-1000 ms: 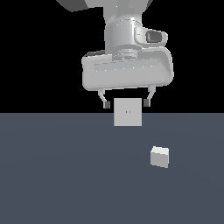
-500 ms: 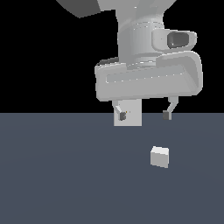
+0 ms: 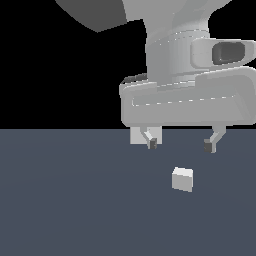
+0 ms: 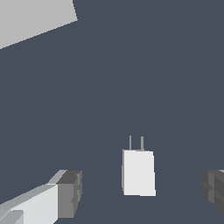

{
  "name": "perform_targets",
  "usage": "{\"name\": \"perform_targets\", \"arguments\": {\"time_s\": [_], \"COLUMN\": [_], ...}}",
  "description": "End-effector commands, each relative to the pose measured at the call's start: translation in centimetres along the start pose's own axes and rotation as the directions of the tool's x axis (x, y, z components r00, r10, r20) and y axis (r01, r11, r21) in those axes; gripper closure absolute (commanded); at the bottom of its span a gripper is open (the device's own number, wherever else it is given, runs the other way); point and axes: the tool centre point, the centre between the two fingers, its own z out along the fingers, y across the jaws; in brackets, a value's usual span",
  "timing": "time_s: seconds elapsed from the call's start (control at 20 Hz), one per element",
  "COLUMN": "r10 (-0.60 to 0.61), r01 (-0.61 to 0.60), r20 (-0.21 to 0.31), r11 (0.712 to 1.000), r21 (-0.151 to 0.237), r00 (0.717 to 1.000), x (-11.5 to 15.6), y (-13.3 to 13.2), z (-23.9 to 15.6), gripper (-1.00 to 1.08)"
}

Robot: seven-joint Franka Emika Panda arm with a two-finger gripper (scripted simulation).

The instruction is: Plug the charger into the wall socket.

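Tool [image 3: 181, 145] agape; wall socket [image 3: 136, 136] half-hidden

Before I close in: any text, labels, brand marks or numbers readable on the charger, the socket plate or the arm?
None readable.
Charger: plain off-white faces, two prongs, no marking.
Wall socket: mostly hidden behind the gripper; nothing legible.
Arm housing: no lettering visible in the exterior view.

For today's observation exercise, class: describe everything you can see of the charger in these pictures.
The charger is a small, plain off-white block, matte like plastic. The wrist view shows two thin grey prongs projecting from one end. It lies on the dark grey floor, touched by nothing else, below and between the open jaws of the gripper, apart from the wall socket.
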Motion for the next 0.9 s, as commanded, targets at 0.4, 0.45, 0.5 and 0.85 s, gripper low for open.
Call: {"name": "perform_targets", "arguments": {"time_s": [0.4, 0.45, 0.5, 0.85], "r10": [0.04, 0.04, 0.04, 0.041], "r01": [-0.04, -0.04, -0.04, -0.041], "r20": [-0.024, -0.024, -0.024, -0.024], "r11": [0.999, 0.999, 0.999, 0.999], "r21": [-0.003, -0.003, -0.003, -0.002], "r00": [0.999, 0.999, 0.999, 0.999], "x": [-0.3, -0.4, -0.4, -1.0], "y": [0.8, 0.8, 0.8, 0.7], "z": [0.7, 0.7, 0.8, 2.7], "gripper": [-0.92, -0.92, -0.92, -0.92]}}
